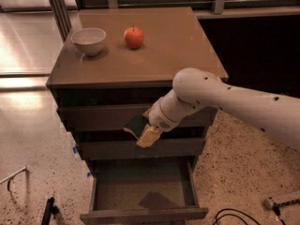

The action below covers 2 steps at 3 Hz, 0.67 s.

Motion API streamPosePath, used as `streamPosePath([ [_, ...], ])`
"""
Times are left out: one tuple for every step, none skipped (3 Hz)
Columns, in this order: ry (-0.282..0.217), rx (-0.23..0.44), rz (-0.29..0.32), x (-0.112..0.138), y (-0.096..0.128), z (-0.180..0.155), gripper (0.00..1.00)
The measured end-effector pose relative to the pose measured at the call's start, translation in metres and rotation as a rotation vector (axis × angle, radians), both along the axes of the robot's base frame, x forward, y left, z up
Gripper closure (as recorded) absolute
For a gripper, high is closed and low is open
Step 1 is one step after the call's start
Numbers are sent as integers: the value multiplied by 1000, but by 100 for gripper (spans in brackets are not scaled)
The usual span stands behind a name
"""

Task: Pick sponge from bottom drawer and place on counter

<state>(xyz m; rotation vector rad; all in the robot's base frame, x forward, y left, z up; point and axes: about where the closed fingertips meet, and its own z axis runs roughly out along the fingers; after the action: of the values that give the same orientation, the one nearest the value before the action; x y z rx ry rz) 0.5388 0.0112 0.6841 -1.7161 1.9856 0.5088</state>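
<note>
My gripper (pixel 143 130) is shut on the sponge (pixel 137 124), whose dark green face shows at the left of a yellowish lower layer. It hangs in front of the upper two drawer fronts, well above the bottom drawer (pixel 143 191). That drawer is pulled open and its bare floor shows only a shadow. The counter (pixel 159 50) is the tan-brown cabinet top, above and behind the gripper. My white arm reaches in from the right.
A white bowl (pixel 88 41) and a red apple (pixel 133 37) stand on the counter's back left. Cables (pixel 234 217) and a small tool lie on the speckled floor at lower right. A dark rod lies on the floor at lower left.
</note>
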Motion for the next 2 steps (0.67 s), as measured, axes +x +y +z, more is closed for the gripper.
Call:
streamPosePath([
  [17, 15, -27, 7, -5, 31, 100],
  [22, 57, -90, 22, -11, 104, 100],
])
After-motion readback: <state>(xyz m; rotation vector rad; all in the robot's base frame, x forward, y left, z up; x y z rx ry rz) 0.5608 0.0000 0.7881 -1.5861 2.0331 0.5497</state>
